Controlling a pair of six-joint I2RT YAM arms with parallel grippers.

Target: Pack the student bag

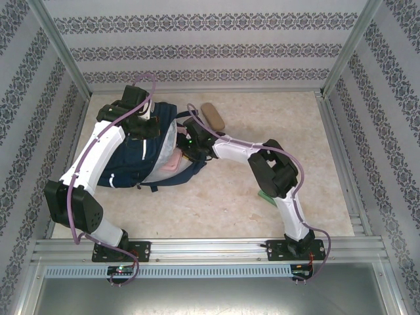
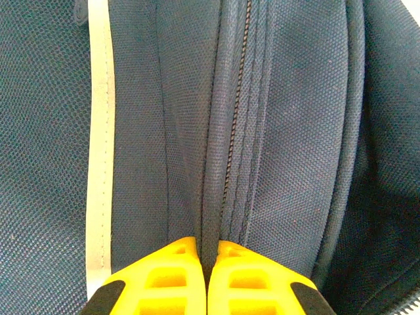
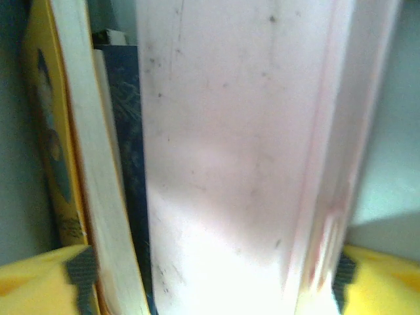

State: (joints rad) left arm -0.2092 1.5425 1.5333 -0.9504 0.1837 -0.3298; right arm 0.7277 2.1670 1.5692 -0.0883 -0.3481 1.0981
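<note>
The large navy-blue fabric backpack (image 1: 134, 163) lies at the far left of the beige table (image 1: 275, 125). The left gripper (image 2: 207, 254) clamps a fold of its fabric, fingers together. The right gripper (image 3: 210, 279) has its fingers wide apart astride a flat pale-pink item (image 3: 230, 151).

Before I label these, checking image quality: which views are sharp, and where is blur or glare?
Top external: evenly lit, sharp, student bag clear. Left wrist: crisp, its weave and zipper in focus. Right wrist: soft and blurred, the pale pink item washed out toward the bottom.
</note>
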